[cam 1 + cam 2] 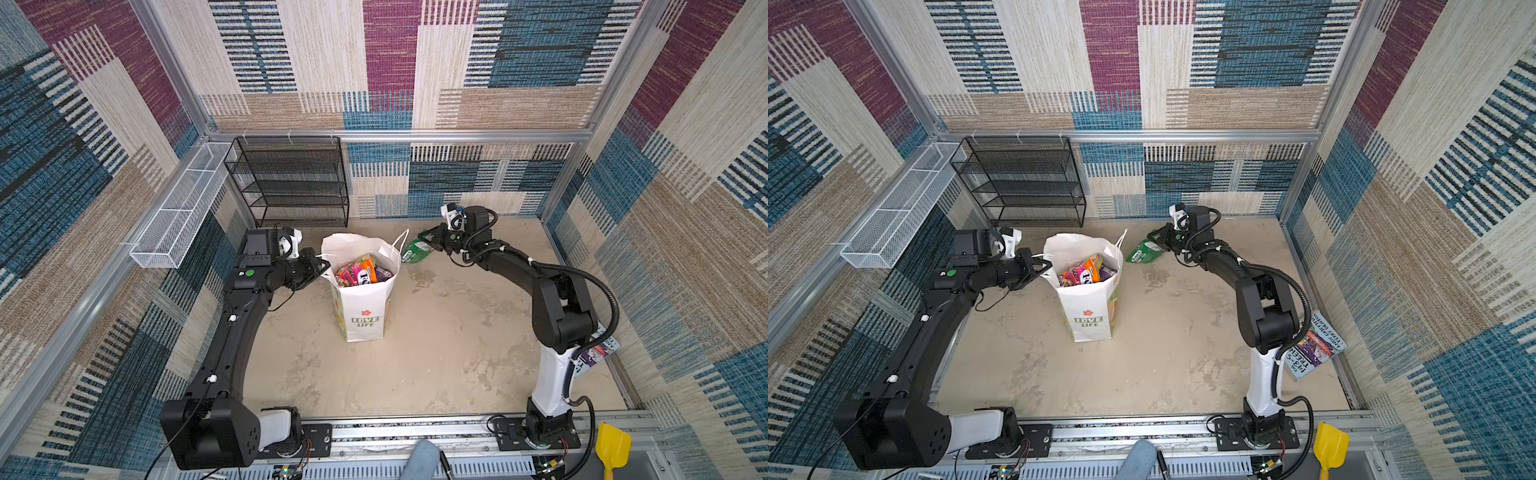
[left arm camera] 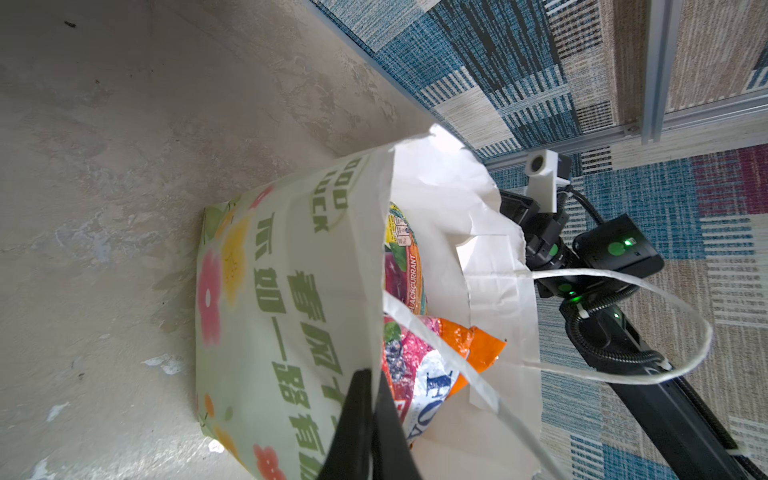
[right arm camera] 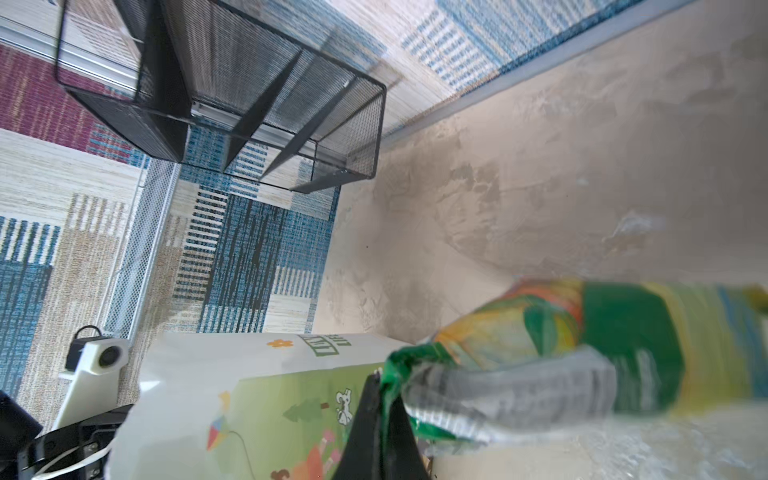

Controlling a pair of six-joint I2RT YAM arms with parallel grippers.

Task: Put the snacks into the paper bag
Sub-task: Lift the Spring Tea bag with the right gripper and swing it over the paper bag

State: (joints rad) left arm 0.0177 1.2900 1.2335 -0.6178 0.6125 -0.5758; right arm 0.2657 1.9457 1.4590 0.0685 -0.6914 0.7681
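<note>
The right end effector [image 1: 430, 242] is fully closed, gripping one edge of a green snack packet [image 1: 414, 252] just beside the paper bag [image 1: 365, 309]. The left end effector [image 1: 321, 266] is closed, pinching the bag's rim. Other snacks [image 1: 362, 270] lie inside the bag, which stands upright on the tabletop [image 1: 436, 353].

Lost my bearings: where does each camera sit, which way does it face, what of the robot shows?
Top views: high over the front rail, facing down toward the back wall; left arm and right arm, paper bag between.
Left wrist: on the left arm, looking along the left claw, shut on the bag's rim; right arm beyond.
Right wrist: on the right arm, along the right claw, shut on a green snack packet.
Shared: all four show the paper bag.
</note>
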